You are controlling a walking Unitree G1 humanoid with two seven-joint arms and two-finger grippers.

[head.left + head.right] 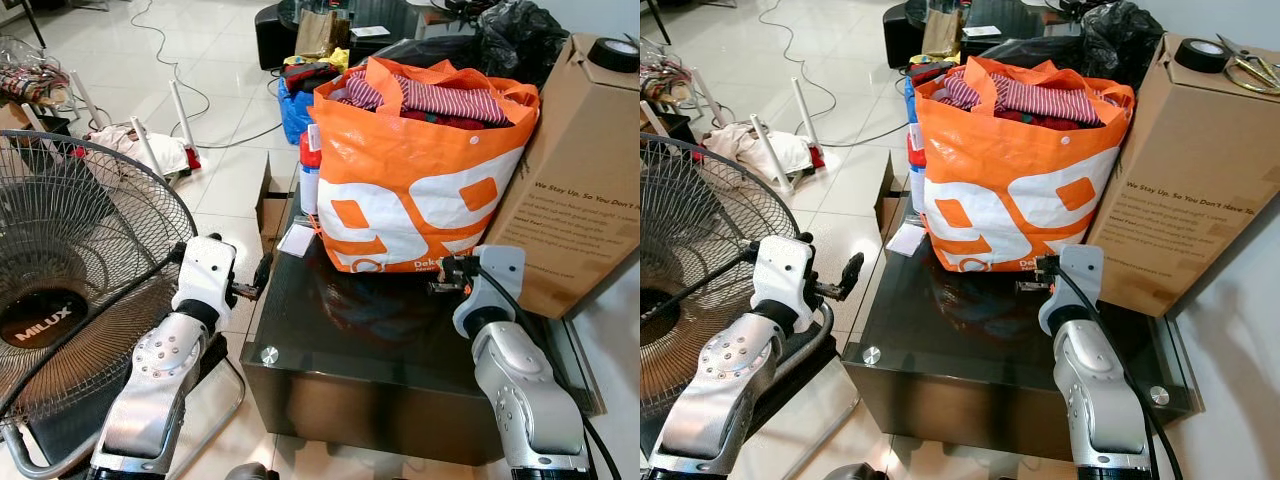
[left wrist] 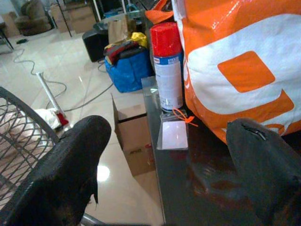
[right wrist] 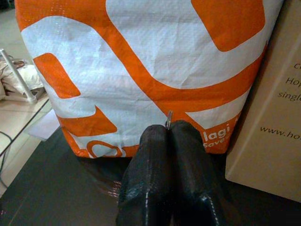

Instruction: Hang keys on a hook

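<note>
My right gripper (image 3: 168, 128) is shut, and a thin metal tip (image 3: 168, 117), seemingly of a key, pokes out between its fingertips. It hovers low over the black glass table (image 1: 370, 350), just in front of the orange and white bag (image 1: 420, 170); it appears again as the right gripper (image 1: 447, 272). My left gripper (image 1: 255, 282) stands open with nothing in it at the table's left edge, beside the fan. The left wrist view looks between the open left fingers (image 2: 70, 169) along the table's side.
A tall cardboard box (image 1: 585, 180) stands right of the bag, with a tape roll (image 1: 1200, 52) and scissors (image 1: 1252, 65) on top. A red-capped spray can (image 2: 168, 66) and a white card (image 2: 173, 134) sit left of the bag. A large fan (image 1: 70, 280) stands at my left.
</note>
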